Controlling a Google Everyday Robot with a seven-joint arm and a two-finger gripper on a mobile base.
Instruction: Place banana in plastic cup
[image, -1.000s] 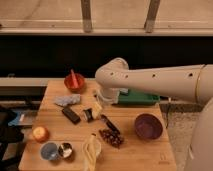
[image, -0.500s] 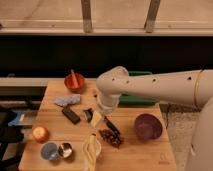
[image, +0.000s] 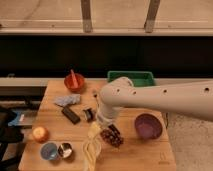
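Your gripper (image: 104, 121) hangs under the arm's (image: 165, 97) bulky white wrist, well above the middle of the bench (image: 145, 155). You cannot tell whether it is released or clenched, because the wrist housing covers it.

At the gripper's 6 o'clock lies the banana (image: 91, 146), stretched lengthwise toward the near edge. You cannot tell if its far end and the gripper touch. Just at the gripper's 5 o'clock sits a dark red clump (image: 113, 136), close beside the banana's upper part. At 9 o'clock, near, is a small dark object (image: 89, 114), and beyond it a black bar (image: 70, 114) lying at a slant.

The plastic cup (image: 48, 150) stands upright at the gripper's 8 o'clock, well apart, near the bench's front left corner. The banana is outside it. The shiny metal cup (image: 65, 149) stands against its 3 o'clock side, between it and the banana. An orange fruit (image: 40, 133) sits at the plastic cup's 11 o'clock.

Farther out, a purple bowl (image: 148, 126) is at the gripper's 3 o'clock, a grey cloth (image: 67, 100) at 10 o'clock, a red bowl (image: 74, 82) at 11 o'clock and a green bin (image: 131, 78) at 1 o'clock.
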